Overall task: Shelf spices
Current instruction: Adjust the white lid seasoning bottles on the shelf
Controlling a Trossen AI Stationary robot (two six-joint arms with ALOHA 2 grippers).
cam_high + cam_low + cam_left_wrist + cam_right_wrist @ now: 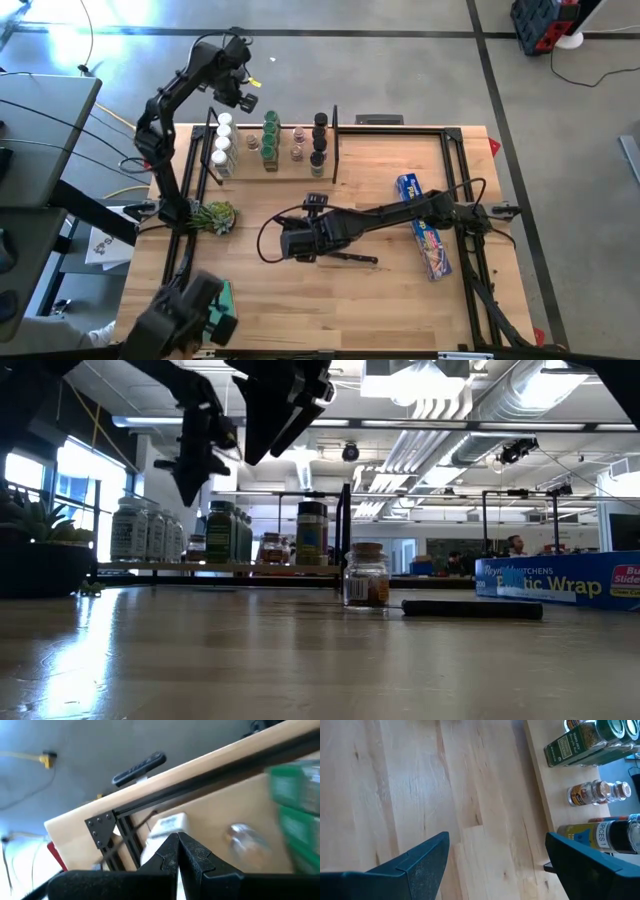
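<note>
Above the shelf (270,165), where the spices (270,140) are standing in rows, the left gripper (246,100) is hovering with fingers together; the right gripper (287,240) is waiting spread apart, holding nothing, over the table (380,300).

Spice jars being lined up on the shelf at the table's far side

The shelf (270,170) is being occupied along the far edge of the table (330,300) by the spices (270,145), which are being kept in short rows running front to back between the two upright rods (335,145). One jar (366,582) is being left apart on the tabletop, in front of the shelf, with the knife (350,258) lying just beside it. The wrap box (425,238) is being kept to the right, and a plant (215,216) to the left, in front of the shelf's left end.
</note>
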